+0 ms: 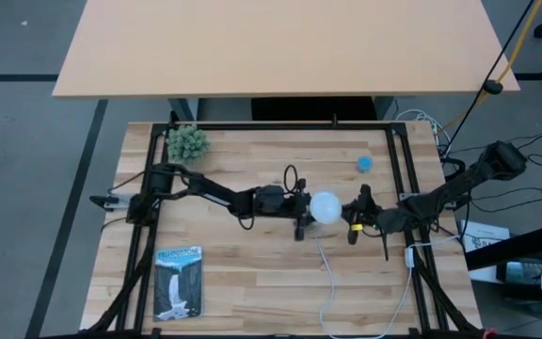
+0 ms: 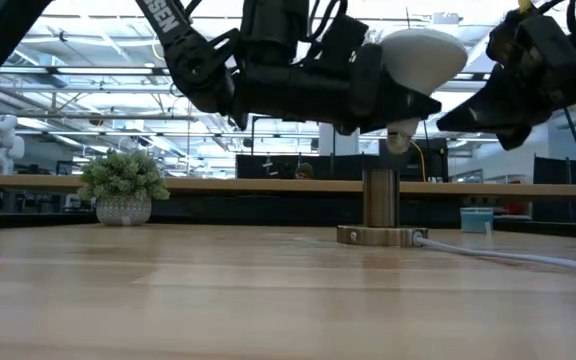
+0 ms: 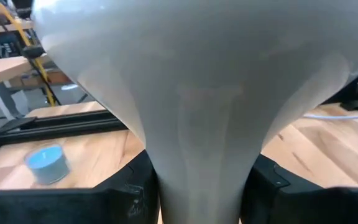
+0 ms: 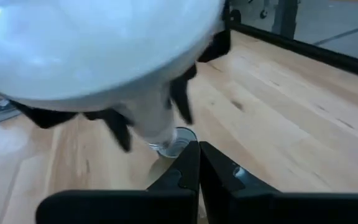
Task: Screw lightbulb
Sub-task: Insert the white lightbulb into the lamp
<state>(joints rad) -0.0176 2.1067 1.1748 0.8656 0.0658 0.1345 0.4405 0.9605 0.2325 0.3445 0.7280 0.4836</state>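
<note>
Lightbulb (image 2: 420, 52): light, smooth, likely fragile; clamped at its tapered neck by left pincer (image 3: 197, 186), above socket (image 2: 380, 205). Right pincer (image 4: 199, 163) closed, empty, beside.

Bright even overhead light (wrist close-ups blurred), soft shadows

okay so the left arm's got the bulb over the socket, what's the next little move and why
Probably shift it a little left and back, then lower it. The left gripper holds the lightbulb with its base just above but not quite in line with the upright socket, not yet in it; the right gripper waits shut alongside.
</note>
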